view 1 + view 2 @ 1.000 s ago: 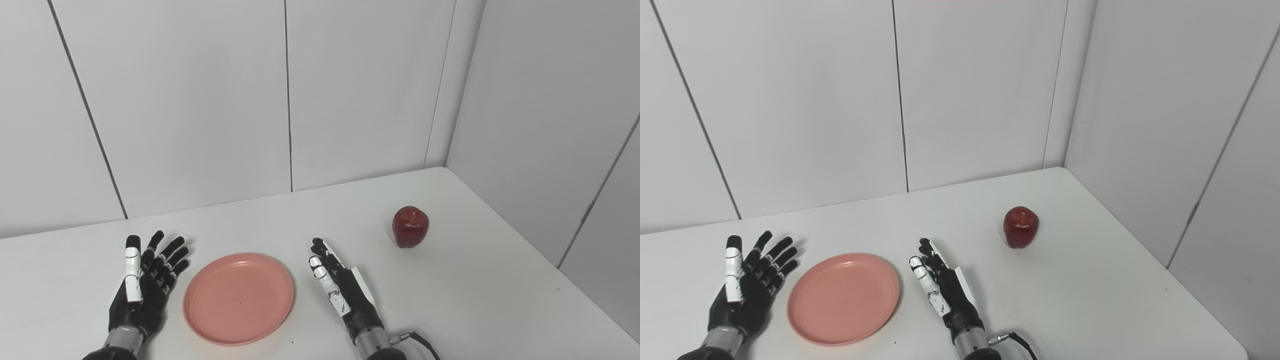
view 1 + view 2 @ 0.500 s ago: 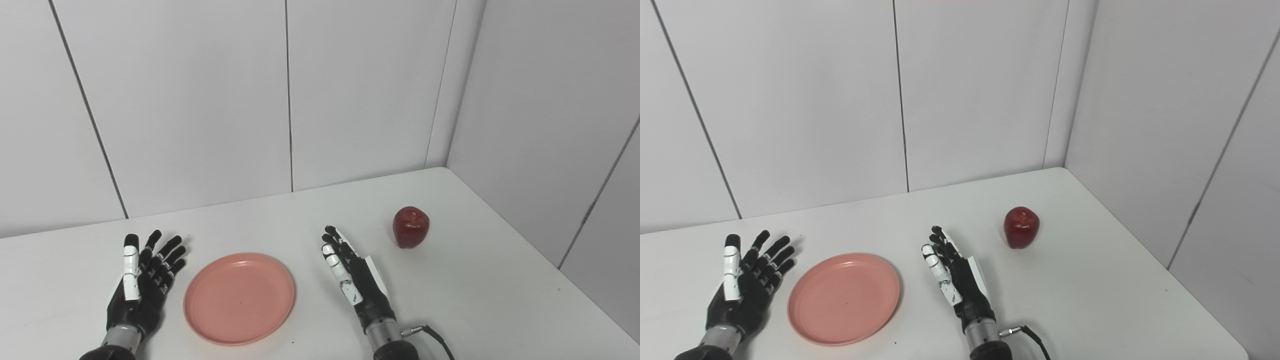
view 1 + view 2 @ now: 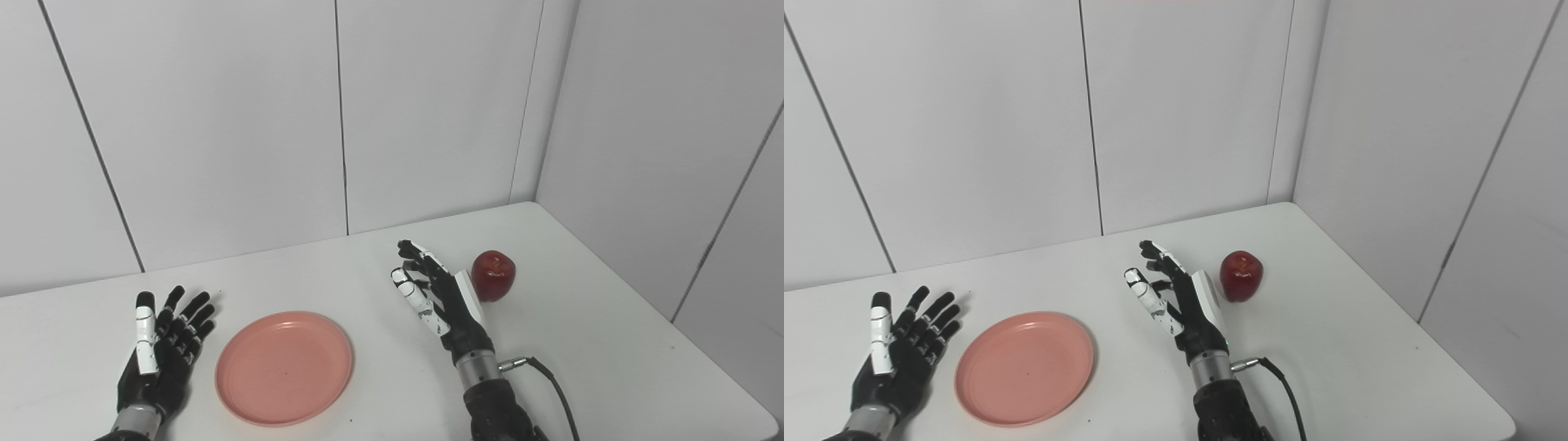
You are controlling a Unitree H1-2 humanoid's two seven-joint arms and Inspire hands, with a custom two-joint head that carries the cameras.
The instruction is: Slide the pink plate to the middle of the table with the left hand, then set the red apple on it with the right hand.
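The pink plate [image 3: 283,367] lies flat on the white table [image 3: 600,343], left of centre and near the front edge. My left hand [image 3: 160,349] rests palm up just left of the plate, fingers spread, holding nothing. The red apple [image 3: 493,275] stands upright toward the right side. My right hand [image 3: 438,298] is raised above the table with fingers apart, open, its back close beside the apple's left side. I cannot tell whether it touches the apple.
White wall panels close off the back and the right side of the table. The table's right edge [image 3: 1402,318] runs diagonally toward the front. A black cable [image 3: 554,386] trails from my right wrist.
My right hand has moved forward and to the right, from beside the plate to right next to the apple. The left hand stayed nearly still. The camera shifted a little.
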